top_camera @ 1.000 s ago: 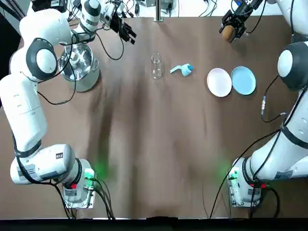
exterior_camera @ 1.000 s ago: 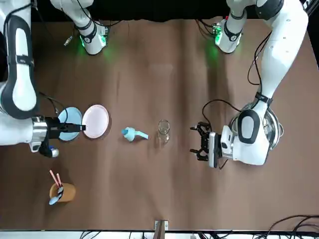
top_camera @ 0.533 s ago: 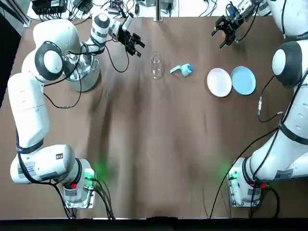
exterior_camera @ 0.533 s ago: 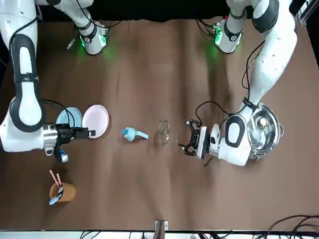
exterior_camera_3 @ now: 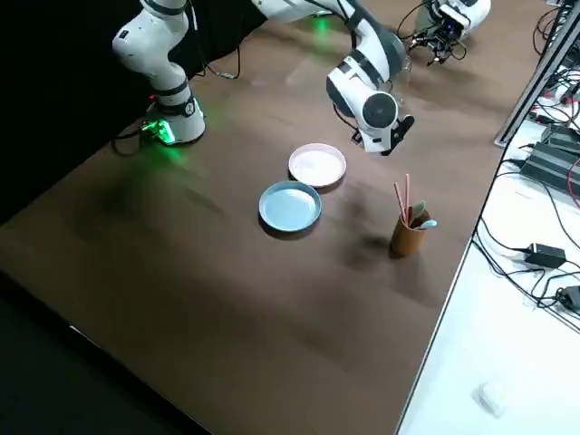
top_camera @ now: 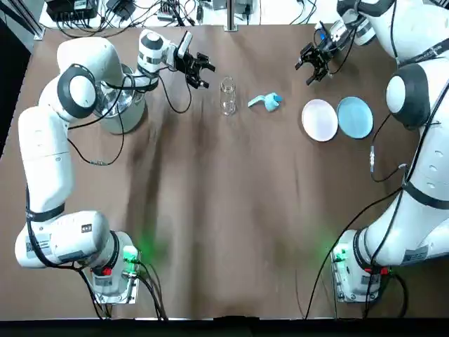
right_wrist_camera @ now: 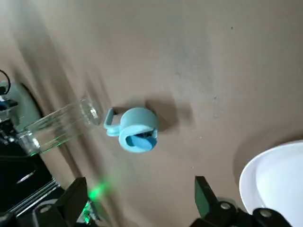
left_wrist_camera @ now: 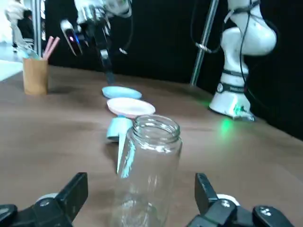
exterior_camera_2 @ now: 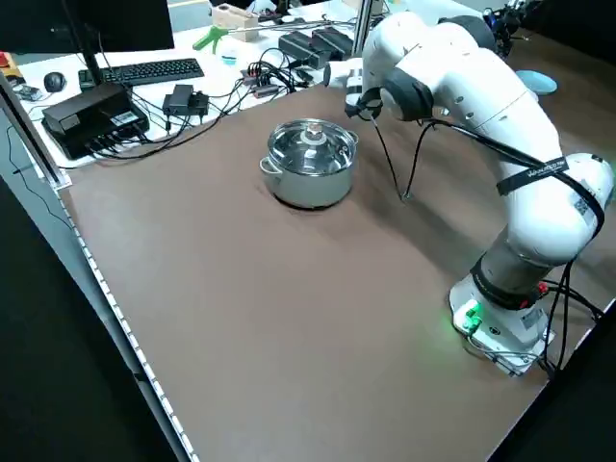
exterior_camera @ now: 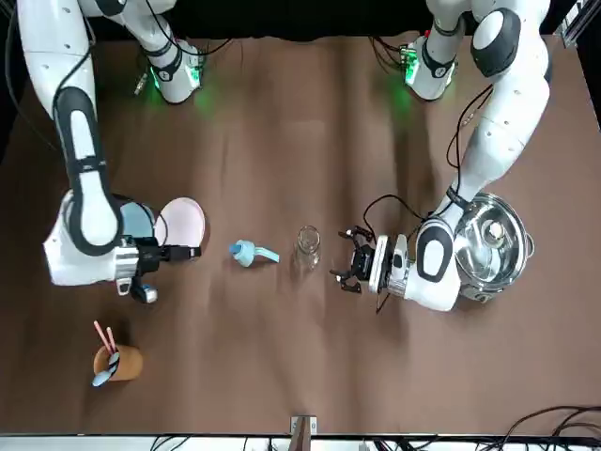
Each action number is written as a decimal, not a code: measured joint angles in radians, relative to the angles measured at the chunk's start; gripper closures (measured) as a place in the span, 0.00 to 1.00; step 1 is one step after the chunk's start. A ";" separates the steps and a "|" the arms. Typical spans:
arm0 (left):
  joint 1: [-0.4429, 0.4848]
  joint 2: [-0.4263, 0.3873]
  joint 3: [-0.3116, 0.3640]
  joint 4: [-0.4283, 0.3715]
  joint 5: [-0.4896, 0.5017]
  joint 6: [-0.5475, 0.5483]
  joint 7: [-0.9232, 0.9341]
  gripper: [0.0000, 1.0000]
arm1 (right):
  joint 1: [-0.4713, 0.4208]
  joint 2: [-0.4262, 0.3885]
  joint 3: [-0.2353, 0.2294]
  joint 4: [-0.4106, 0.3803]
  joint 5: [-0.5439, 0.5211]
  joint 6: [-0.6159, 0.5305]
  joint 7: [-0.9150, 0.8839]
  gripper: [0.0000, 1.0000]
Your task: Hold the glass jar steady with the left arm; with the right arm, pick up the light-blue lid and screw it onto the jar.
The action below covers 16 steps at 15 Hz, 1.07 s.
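Glass jar (top_camera: pixel 227 96) stands upright mid-table, light-blue lid (top_camera: pixel 266 102) lying just beside it — both untouched. Left gripper (top_camera: pixel 205 74) has swung in near the jar, right gripper (top_camera: pixel 306 69) toward the lid; both spread wide, empty — grasping likely comes next.

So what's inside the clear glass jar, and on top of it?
The clear glass jar looks empty, its mouth open with nothing on it. The light-blue lid lies beside it, apart. The jar's very bottom is cut off in the left wrist view.

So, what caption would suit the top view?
Left fingers open by the jar; right fingers open near the lid.
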<state>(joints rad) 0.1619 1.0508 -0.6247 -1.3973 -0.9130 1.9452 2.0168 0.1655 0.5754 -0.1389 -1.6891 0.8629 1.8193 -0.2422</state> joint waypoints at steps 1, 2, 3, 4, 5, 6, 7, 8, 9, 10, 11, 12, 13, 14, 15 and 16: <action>-0.002 0.008 0.000 0.000 -0.031 0.000 0.004 0.00 | 0.011 0.000 0.001 -0.016 0.001 0.033 -0.002 0.00; -0.004 0.014 0.000 0.000 -0.049 0.000 0.004 0.00 | 0.022 0.000 0.002 -0.029 0.007 0.057 -0.004 0.00; -0.005 0.020 0.000 0.000 -0.058 0.001 0.004 0.00 | 0.032 0.000 0.002 -0.039 0.024 0.074 -0.004 0.00; -0.006 0.026 0.000 0.000 -0.063 0.001 0.008 0.00 | 0.040 0.000 0.002 -0.050 0.043 0.096 -0.004 0.00; -0.005 0.032 0.000 0.000 -0.067 0.002 0.027 0.00 | 0.049 0.000 0.002 -0.063 0.061 0.121 -0.005 0.00; -0.005 0.038 0.000 0.000 -0.072 0.007 0.062 0.00 | 0.059 0.000 0.003 -0.077 0.085 0.142 -0.005 0.00; -0.005 0.046 0.000 -0.001 -0.077 0.012 0.110 0.00 | 0.071 0.000 0.003 -0.090 0.115 0.156 -0.006 0.00; -0.005 0.056 0.001 -0.001 -0.078 0.015 0.154 0.00 | 0.083 0.000 0.003 -0.098 0.141 0.165 -0.006 0.00; -0.005 0.067 0.001 -0.001 -0.079 0.015 0.186 0.00 | 0.093 0.000 0.003 -0.103 0.162 0.171 -0.006 0.00; -0.006 0.076 0.001 -0.001 -0.080 0.015 0.206 0.00 | 0.100 0.000 0.003 -0.106 0.179 0.173 -0.006 0.00; -0.007 0.083 0.000 -0.001 -0.080 0.015 0.218 0.00 | 0.107 0.000 0.003 -0.107 0.188 0.174 -0.006 0.00; -0.009 0.088 0.000 -0.001 -0.080 0.015 0.225 0.00 | 0.114 0.000 0.003 -0.108 0.196 0.180 -0.006 0.00; -0.011 0.093 0.000 -0.001 -0.080 0.015 0.227 0.00 | 0.120 0.000 0.003 -0.109 0.201 0.190 -0.006 0.00; -0.014 0.099 0.000 -0.001 -0.080 0.015 0.230 0.00 | 0.128 0.000 0.003 -0.110 0.204 0.197 -0.006 0.00; -0.018 0.106 0.000 -0.002 -0.080 0.015 0.233 0.00 | 0.135 0.001 0.003 -0.113 0.206 0.203 -0.006 0.00; -0.023 0.111 0.000 -0.001 -0.080 0.015 0.235 0.00 | 0.142 0.005 0.003 -0.116 0.208 0.210 -0.006 0.00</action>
<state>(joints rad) 0.1391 1.1616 -0.6247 -1.3988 -0.9927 1.9598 2.2514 0.3072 0.5800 -0.1355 -1.8049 1.0705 2.0298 -0.2484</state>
